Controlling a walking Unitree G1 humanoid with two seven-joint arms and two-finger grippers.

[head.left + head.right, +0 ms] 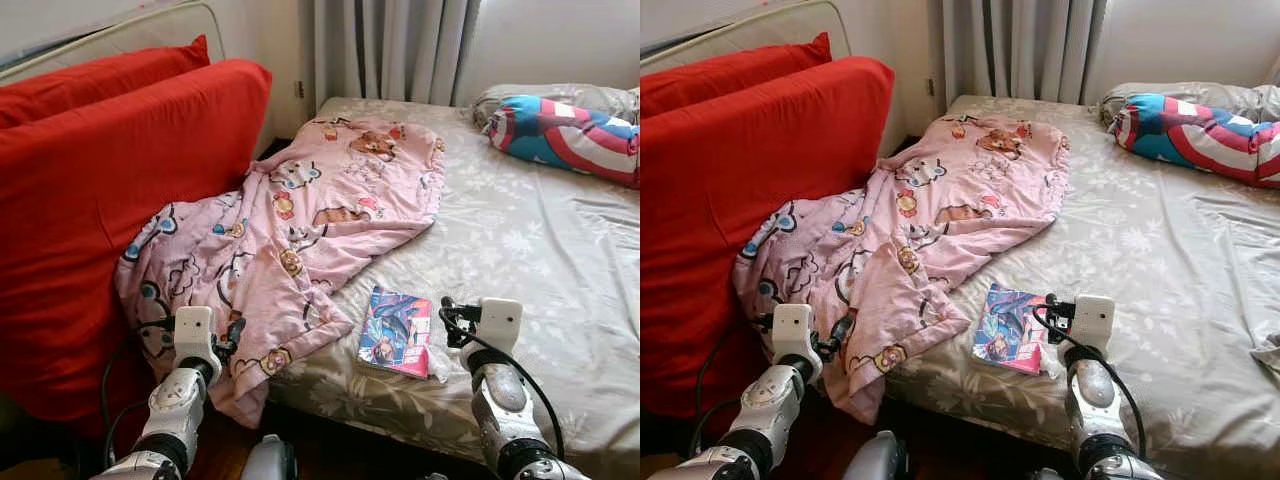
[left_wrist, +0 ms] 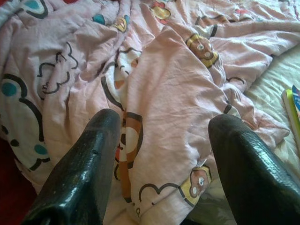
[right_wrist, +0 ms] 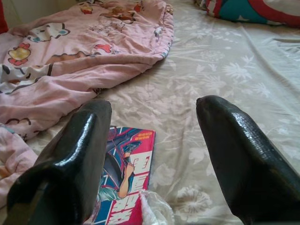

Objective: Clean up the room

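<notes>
A pink cartoon-print blanket (image 1: 300, 220) lies crumpled across the left side of the bed (image 1: 520, 250) and hangs off its near corner. A colourful book (image 1: 396, 332) rests near the bed's front edge, with a small white scrap (image 3: 157, 208) at its corner. My left gripper (image 2: 164, 140) is open just above the blanket's hanging corner (image 2: 164, 84). My right gripper (image 3: 152, 122) is open over the sheet, its left finger beside the book (image 3: 124, 183).
Two big red cushions (image 1: 110, 190) lean against the wall left of the bed. A red, white and blue striped pillow (image 1: 565, 135) lies at the far right of the bed. Grey curtains (image 1: 390, 50) hang behind. Dark floor (image 1: 330, 440) shows below the bed edge.
</notes>
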